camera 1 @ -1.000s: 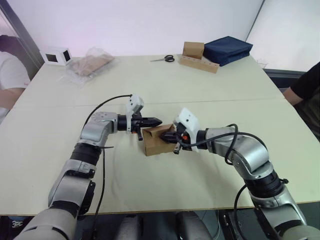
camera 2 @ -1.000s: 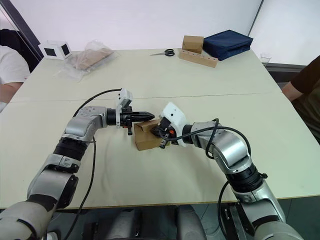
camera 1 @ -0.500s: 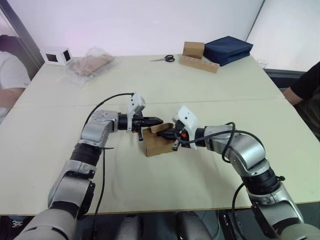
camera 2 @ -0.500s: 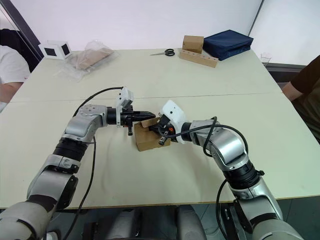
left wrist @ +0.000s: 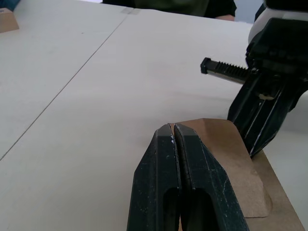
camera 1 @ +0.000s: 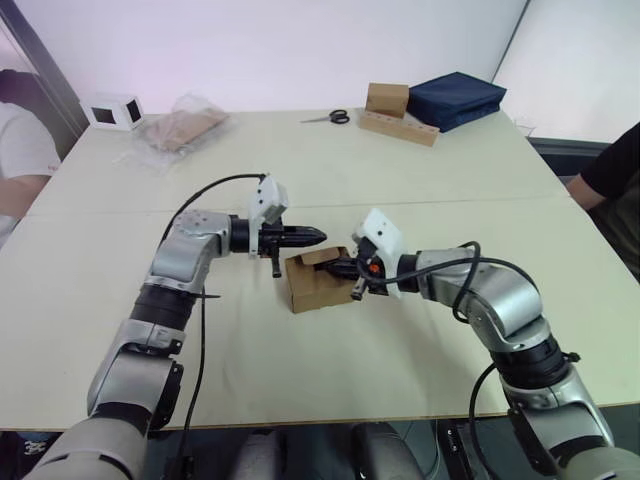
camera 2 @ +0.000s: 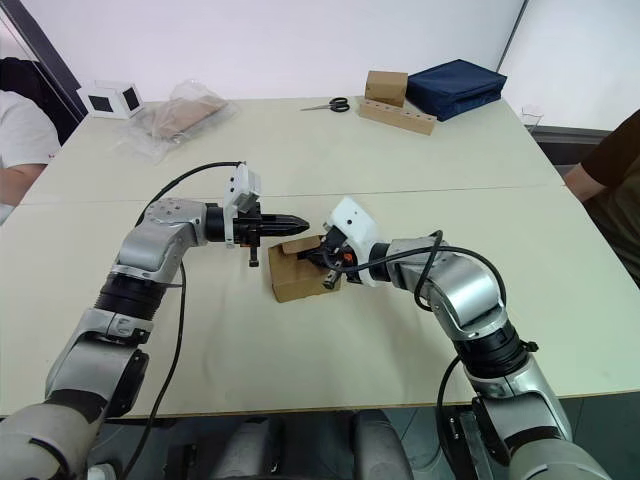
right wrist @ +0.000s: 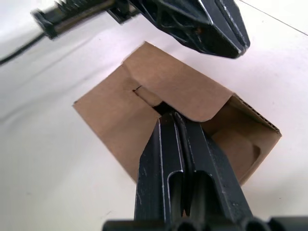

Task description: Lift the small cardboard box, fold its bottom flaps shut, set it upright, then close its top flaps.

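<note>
Two grippers meet over the box mid-table.

The table (camera 1: 420, 170) spans the scene; at its far edge, near 12 to 1 o'clock, lie a navy bag (camera 1: 455, 98), a brown cube with a holed strip (camera 1: 396, 112) and scissors (camera 1: 328, 118), and at 10 to 11 o'clock a plastic bag (camera 1: 182, 128) and a white box (camera 1: 112, 111). The box (camera 1: 318, 283) rests on the table at centre, its top flaps (right wrist: 178, 94) partly folded over the opening. The left gripper (camera 1: 316, 237) hovers at the box's 11 o'clock, fingers (left wrist: 169, 159) pressed together above a flap. The right gripper (right wrist: 168, 120) comes in from 3 o'clock, fingers pressed together, tips at the flap's edge over the opening.
</note>
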{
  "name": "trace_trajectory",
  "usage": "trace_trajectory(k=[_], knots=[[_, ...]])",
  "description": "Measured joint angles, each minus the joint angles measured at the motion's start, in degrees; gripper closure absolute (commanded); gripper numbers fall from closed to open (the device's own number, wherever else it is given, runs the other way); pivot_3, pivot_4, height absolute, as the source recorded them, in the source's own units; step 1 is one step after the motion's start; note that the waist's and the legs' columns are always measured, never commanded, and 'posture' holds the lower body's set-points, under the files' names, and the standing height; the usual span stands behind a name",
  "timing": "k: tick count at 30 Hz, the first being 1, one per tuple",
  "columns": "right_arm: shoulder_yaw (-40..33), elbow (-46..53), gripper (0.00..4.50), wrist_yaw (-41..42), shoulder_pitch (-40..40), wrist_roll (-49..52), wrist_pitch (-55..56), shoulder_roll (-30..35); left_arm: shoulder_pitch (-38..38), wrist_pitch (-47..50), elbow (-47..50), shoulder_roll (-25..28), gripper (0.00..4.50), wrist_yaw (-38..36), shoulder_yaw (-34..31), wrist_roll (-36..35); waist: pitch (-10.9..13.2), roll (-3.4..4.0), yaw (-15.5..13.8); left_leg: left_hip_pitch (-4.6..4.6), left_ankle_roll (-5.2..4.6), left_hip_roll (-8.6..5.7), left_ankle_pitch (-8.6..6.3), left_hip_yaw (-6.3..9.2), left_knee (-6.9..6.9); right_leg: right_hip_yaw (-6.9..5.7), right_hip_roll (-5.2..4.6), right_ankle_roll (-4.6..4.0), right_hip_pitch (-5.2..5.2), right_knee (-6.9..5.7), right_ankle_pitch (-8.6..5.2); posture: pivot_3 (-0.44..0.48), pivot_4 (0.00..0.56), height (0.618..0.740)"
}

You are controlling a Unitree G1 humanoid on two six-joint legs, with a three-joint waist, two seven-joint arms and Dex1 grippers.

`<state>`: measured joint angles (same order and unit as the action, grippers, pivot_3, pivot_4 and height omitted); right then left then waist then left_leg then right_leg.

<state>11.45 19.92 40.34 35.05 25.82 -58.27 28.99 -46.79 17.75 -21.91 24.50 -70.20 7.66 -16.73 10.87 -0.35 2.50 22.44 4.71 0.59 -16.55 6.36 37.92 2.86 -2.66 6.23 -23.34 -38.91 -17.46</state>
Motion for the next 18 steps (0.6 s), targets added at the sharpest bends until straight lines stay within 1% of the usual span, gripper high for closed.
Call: trace_trajectory(k=[6,11,15,18], knots=[[-3.77,6.78,4.5,2.23,-1.46,5.71,-2.91,3.42,0.0,-0.01,-0.54,-0.05,4.46,0.41,0.05,0.02,0.0,0.0,0.0,0.0,0.0,0.0,0.0,0.0,0.0,0.0,0.0,0.0,0.0,0.01,0.0,0.0,0.15,0.74],[-4.97,7.56,4.5,1.22,-1.58,7.26,-3.73,3.37,1.14,-0.01,-0.44,-0.33,4.46,0.38,0.4,0.04,0.0,0.0,0.04,0.0,-0.01,0.0,0.0,0.0,-0.01,0.0,0.01,0.0,0.0,0.01,0.0,0.0,0.15,0.74],[-4.52,7.13,4.5,0.22,-2.5,6.95,-3.42,3.17,1.69,-0.02,-0.48,-0.42,4.46,0.39,0.54,0.14,0.01,-0.02,-0.04,0.01,0.0,0.0,0.0,0.0,0.0,0.0,0.0,0.0,0.01,0.01,0.0,0.0,0.15,0.74],[-1.13,5.39,4.5,-0.63,-4.14,5.35,-2.42,2.86,1.7,-0.01,-0.48,-0.34,4.46,0.39,0.55,0.2,0.01,-0.01,-0.04,0.01,0.0,0.0,0.0,-0.01,0.0,0.0,0.0,0.0,0.0,0.02,0.0,0.0,0.15,0.74]])
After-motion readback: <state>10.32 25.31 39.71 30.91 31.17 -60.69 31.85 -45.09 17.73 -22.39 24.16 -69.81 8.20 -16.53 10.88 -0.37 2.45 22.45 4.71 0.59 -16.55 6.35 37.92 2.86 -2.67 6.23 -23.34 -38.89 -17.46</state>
